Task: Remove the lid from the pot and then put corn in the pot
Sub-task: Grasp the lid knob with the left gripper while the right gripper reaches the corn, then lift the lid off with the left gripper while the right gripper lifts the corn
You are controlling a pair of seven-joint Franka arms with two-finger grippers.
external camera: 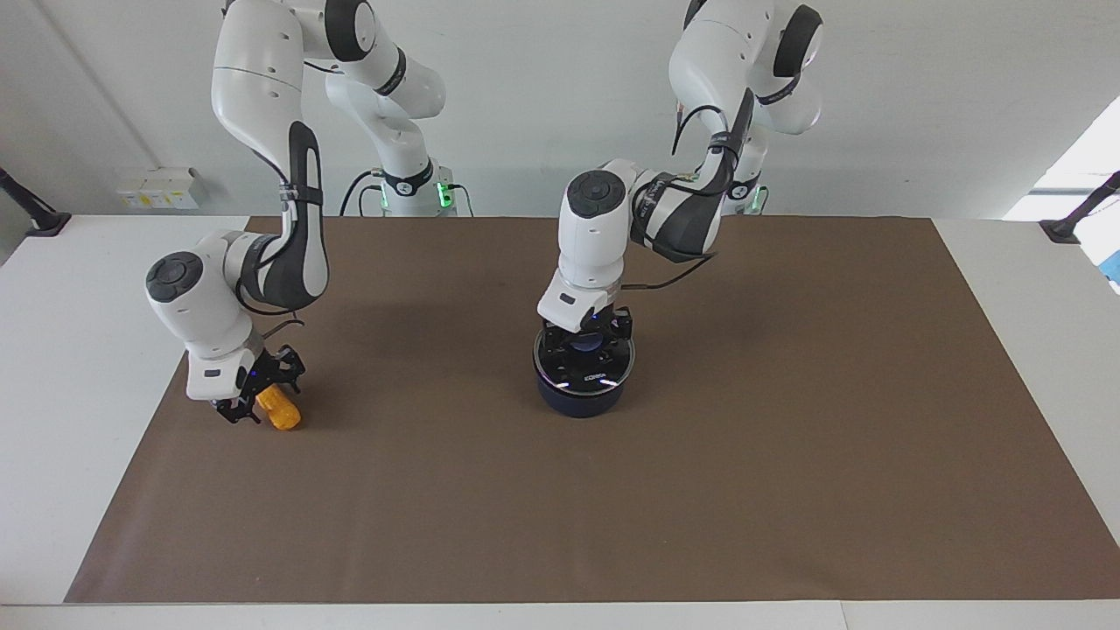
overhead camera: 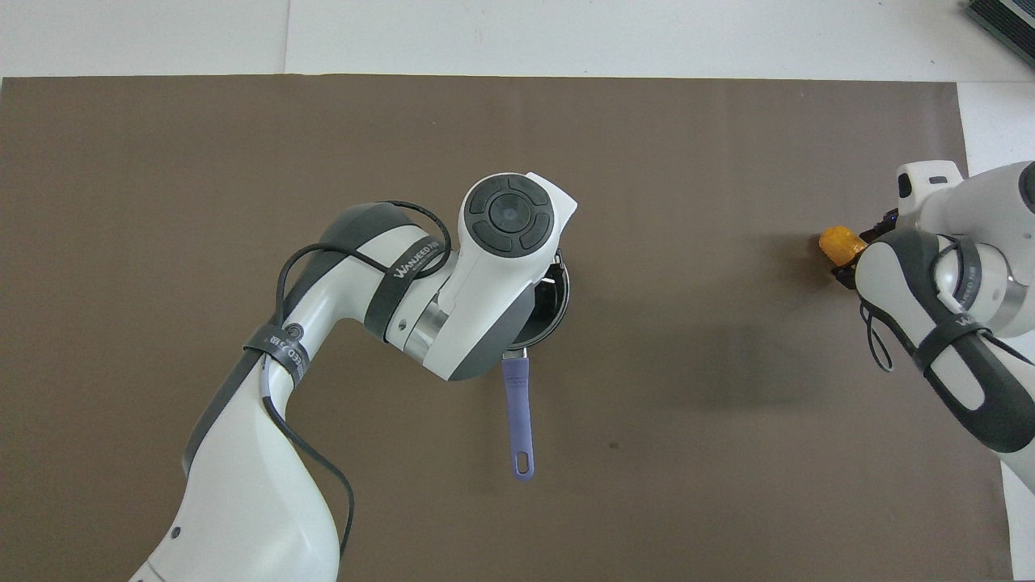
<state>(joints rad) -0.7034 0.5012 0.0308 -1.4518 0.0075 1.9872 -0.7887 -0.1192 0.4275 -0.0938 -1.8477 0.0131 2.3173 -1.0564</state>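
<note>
The left gripper (external camera: 584, 337), closed on the blue knob, sits directly atop the lid (external camera: 584, 367), which covers the pot (external camera: 581, 398) mid-table. The right gripper (external camera: 258, 398) straddles the corn (external camera: 282, 411) near the right arm's table edge; its grip is unclear.

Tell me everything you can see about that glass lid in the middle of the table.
The lid is a round disc of clear glass with a thin metal rim, small white lettering near its edge and a blue knob at its centre. It sits flat on the dark blue pot, covering it, in the middle of the brown mat. The left gripper is down on it, shut on the knob. Nothing else touches it.
</note>
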